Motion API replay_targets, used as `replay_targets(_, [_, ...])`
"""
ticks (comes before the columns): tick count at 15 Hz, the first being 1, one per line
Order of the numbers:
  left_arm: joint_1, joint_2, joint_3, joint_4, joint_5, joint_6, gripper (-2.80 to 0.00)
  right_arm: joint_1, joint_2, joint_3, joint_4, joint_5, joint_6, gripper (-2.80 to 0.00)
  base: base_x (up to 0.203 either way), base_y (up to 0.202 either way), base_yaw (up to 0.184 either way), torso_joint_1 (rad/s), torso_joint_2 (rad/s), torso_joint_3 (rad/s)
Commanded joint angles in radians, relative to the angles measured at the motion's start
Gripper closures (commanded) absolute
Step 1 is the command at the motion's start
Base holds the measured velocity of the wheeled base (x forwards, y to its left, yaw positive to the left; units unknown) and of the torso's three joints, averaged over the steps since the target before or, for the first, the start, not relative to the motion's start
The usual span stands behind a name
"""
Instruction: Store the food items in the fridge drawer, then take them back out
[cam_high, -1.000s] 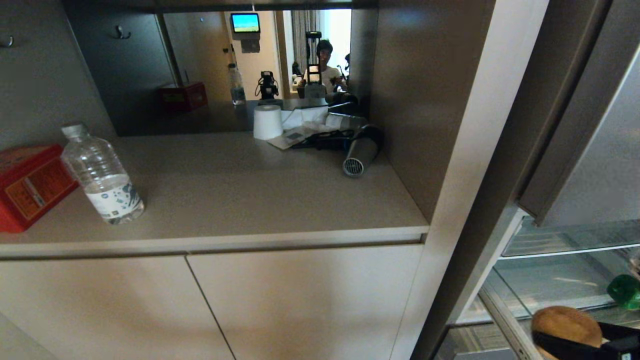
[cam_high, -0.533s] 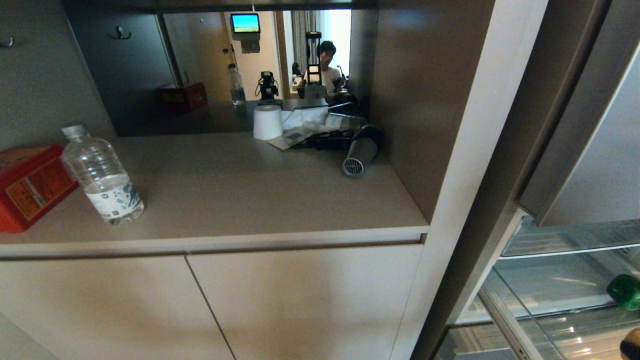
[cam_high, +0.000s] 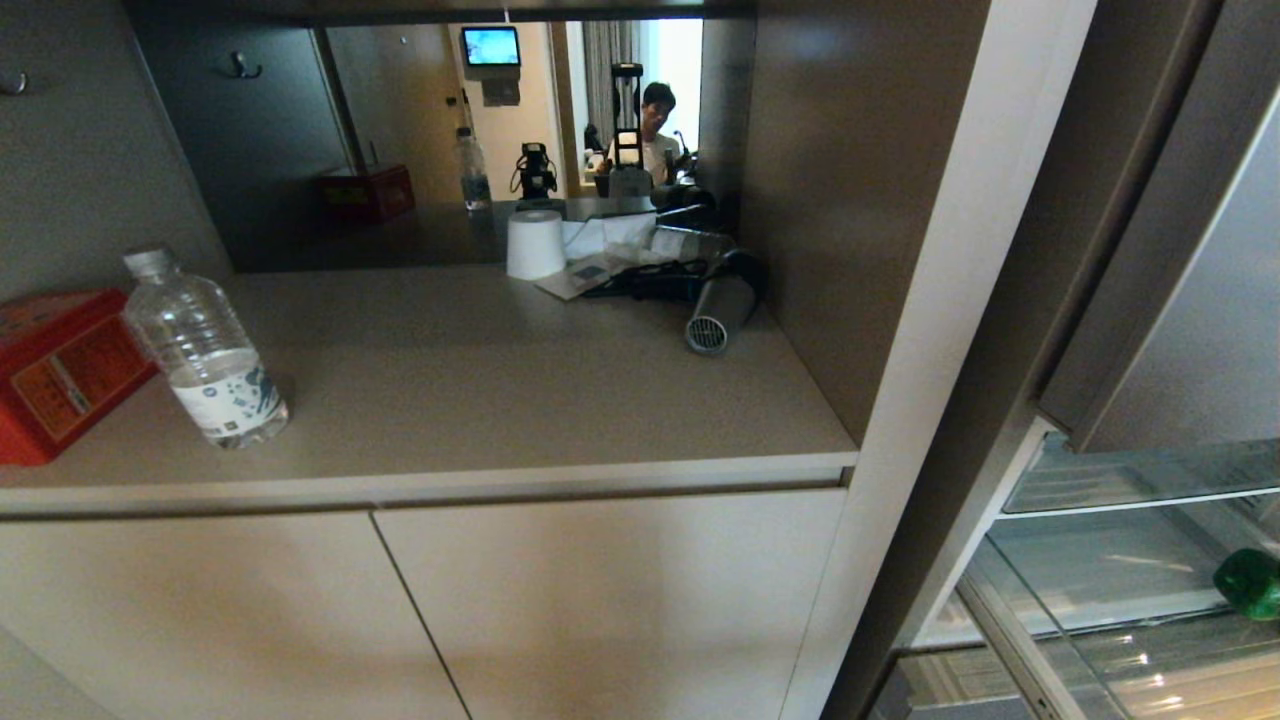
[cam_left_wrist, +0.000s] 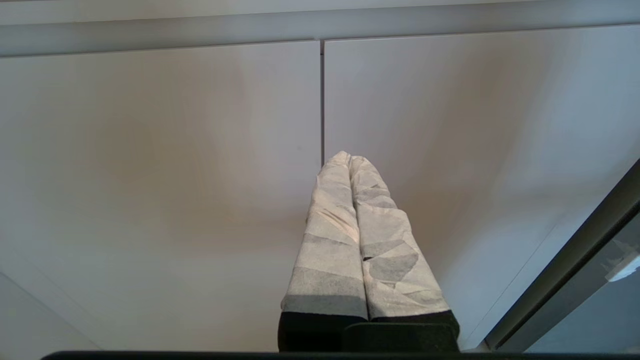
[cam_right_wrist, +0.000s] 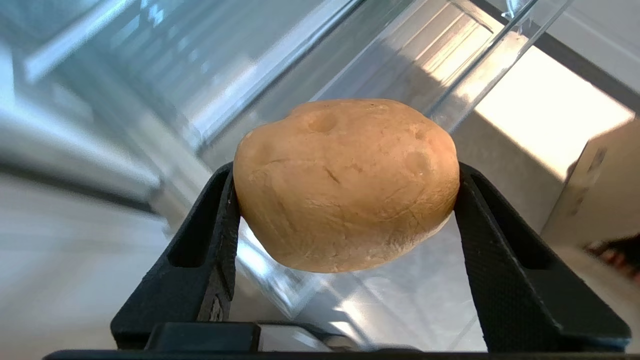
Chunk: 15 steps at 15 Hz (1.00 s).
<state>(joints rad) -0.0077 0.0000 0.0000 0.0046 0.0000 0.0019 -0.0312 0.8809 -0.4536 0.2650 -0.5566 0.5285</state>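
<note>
The tan-brown potato (cam_right_wrist: 345, 185) sits clamped between the black fingers of my right gripper (cam_right_wrist: 345, 175), held above the see-through fridge drawer (cam_right_wrist: 450, 65). This gripper is outside the head view. The green bell pepper (cam_high: 1250, 582) lies inside the fridge drawer (cam_high: 1010, 640) at the far right edge of the head view. My left gripper (cam_left_wrist: 348, 157) is parked with its white-taped fingers pressed together, empty, facing the beige cabinet doors (cam_left_wrist: 200, 175).
The counter (cam_high: 520, 400) carries a water bottle (cam_high: 205, 350), a red box (cam_high: 60, 370), a white paper roll (cam_high: 535, 243) and a hair dryer (cam_high: 718, 305). A mirror behind reflects a person (cam_high: 655, 130). The fridge door (cam_high: 1190, 300) stands above the drawer.
My right gripper with the potato has slid out of the head view past the lower right corner. The pepper and the counter items have stayed put.
</note>
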Motion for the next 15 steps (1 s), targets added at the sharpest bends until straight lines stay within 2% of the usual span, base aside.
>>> replay_targets(1, [0.000,0.002,0.000,0.000,0.000,0.000,0.00,-0.085,0.117,-0.019,-0.047,0.016,0.003,0.00,0.000,0.000,0.000,0.000,0.00,0.000])
replay_targets(3, [0.000,0.002,0.000,0.000,0.000,0.000,0.00,-0.156,0.210,-0.018,-0.156,0.051,0.005,0.00,0.000,0.000,0.000,0.000,0.00,0.000])
replay_targets(7, [0.000,0.002,0.000,-0.002,0.000,-0.002,0.00,-0.312,0.379,-0.014,-0.317,0.184,-0.003,0.00,0.000,0.000,0.000,0.000,0.00,0.000])
replay_targets(9, [0.000,0.002,0.000,-0.002,-0.001,0.001,0.00,-0.331,0.426,-0.027,-0.374,0.208,-0.024,0.00,0.000,0.000,0.000,0.000,0.00,0.000])
replay_targets(12, [0.000,0.002,0.000,-0.002,0.000,-0.002,0.00,-0.334,0.488,-0.085,-0.381,0.229,-0.043,0.00,0.000,0.000,0.000,0.000,0.00,0.000])
replay_targets(15, [0.000,0.002,0.000,-0.002,0.000,-0.002,0.00,-0.337,0.533,-0.086,-0.387,0.259,-0.055,0.00,0.000,0.000,0.000,0.000,0.00,0.000])
